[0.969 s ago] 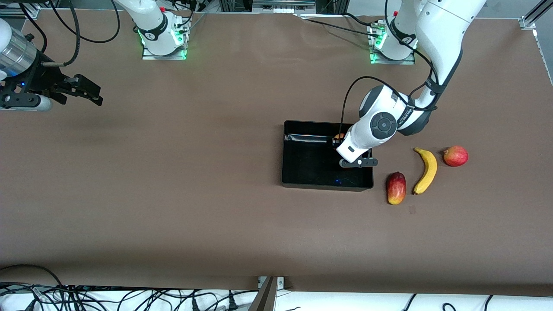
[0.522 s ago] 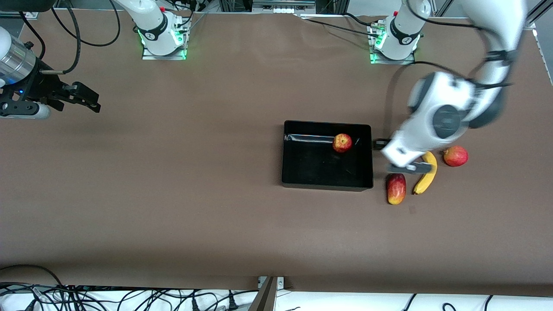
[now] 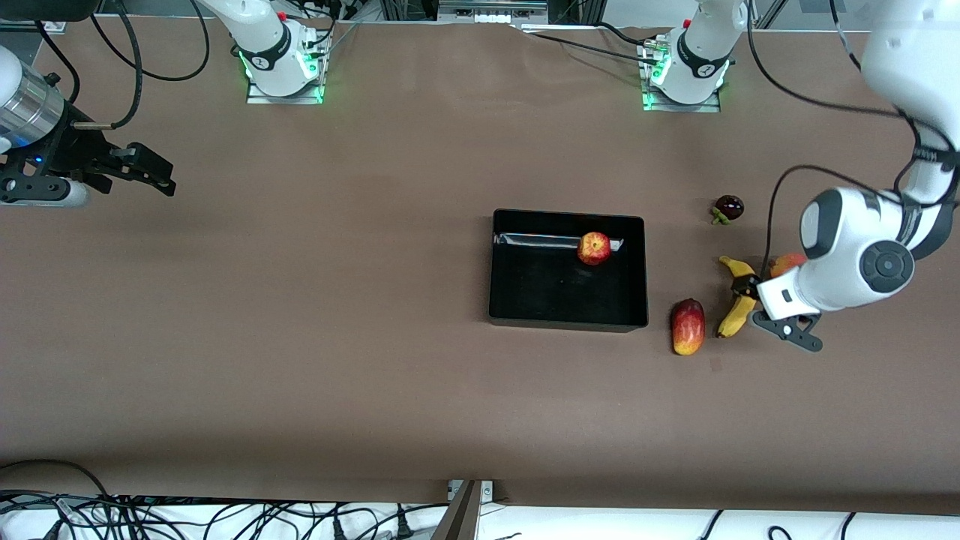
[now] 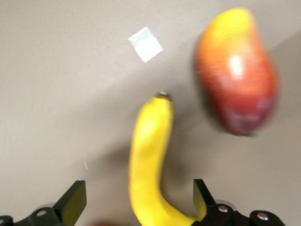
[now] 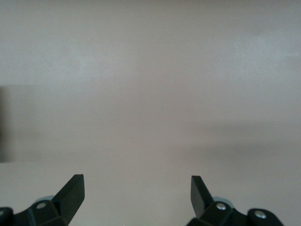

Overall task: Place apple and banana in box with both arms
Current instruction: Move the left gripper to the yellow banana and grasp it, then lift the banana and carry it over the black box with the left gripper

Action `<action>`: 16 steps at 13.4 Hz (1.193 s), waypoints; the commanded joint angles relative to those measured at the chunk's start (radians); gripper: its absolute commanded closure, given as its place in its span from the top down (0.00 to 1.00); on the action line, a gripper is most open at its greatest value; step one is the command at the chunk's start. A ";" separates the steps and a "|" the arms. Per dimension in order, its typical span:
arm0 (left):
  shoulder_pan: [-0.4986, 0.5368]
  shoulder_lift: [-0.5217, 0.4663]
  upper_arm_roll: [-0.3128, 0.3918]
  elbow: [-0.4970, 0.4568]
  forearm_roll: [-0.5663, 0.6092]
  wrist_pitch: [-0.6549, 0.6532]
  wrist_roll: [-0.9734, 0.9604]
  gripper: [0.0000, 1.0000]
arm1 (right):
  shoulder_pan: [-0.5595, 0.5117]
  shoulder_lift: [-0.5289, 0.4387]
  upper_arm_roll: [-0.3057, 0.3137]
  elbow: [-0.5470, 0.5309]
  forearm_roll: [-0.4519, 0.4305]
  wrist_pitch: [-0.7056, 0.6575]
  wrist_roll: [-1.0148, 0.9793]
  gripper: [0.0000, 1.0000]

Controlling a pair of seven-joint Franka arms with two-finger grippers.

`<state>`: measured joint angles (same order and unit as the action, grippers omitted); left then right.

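Note:
The black box (image 3: 529,289) sits mid-table with the apple (image 3: 594,248) inside it, by the wall nearest the robots' bases. The yellow banana (image 3: 730,321) lies on the table between the box and the left arm's end. My left gripper (image 3: 761,309) hangs open over the banana's middle and hides part of it. In the left wrist view the banana (image 4: 149,160) runs between the spread fingers of the left gripper (image 4: 139,203), apart from both. My right gripper (image 3: 146,171) waits open over bare table at the right arm's end; the right wrist view shows the right gripper (image 5: 136,194) holding nothing.
A red-yellow mango-like fruit (image 3: 688,326) lies beside the banana toward the box, also seen as the mango-like fruit (image 4: 237,70). A red-orange round fruit (image 3: 784,262) peeks out under the left arm. A small dark fruit (image 3: 728,208) lies closer to the bases. Cables run along the table's front edge.
My left arm swung from over the box to over the banana, leaving the apple in the box and uncovering the small dark fruit. The right arm barely moved.

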<state>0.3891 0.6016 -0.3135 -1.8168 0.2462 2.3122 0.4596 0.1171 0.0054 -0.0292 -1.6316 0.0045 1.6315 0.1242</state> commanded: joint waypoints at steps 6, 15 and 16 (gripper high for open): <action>0.022 0.026 -0.027 -0.015 0.021 0.047 0.053 0.00 | -0.016 0.005 0.015 0.019 -0.014 -0.004 -0.003 1.00; -0.132 -0.040 -0.249 0.252 -0.074 -0.427 -0.439 0.00 | -0.017 0.005 0.015 0.019 -0.012 -0.009 -0.003 1.00; -0.185 -0.028 -0.249 0.275 -0.076 -0.427 -0.531 0.00 | -0.017 0.005 0.015 0.019 -0.012 -0.009 -0.003 1.00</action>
<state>0.3005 0.5453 -0.5716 -1.5974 0.1820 1.9122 0.0777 0.1164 0.0055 -0.0292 -1.6309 0.0044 1.6327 0.1242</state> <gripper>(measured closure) 0.648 0.000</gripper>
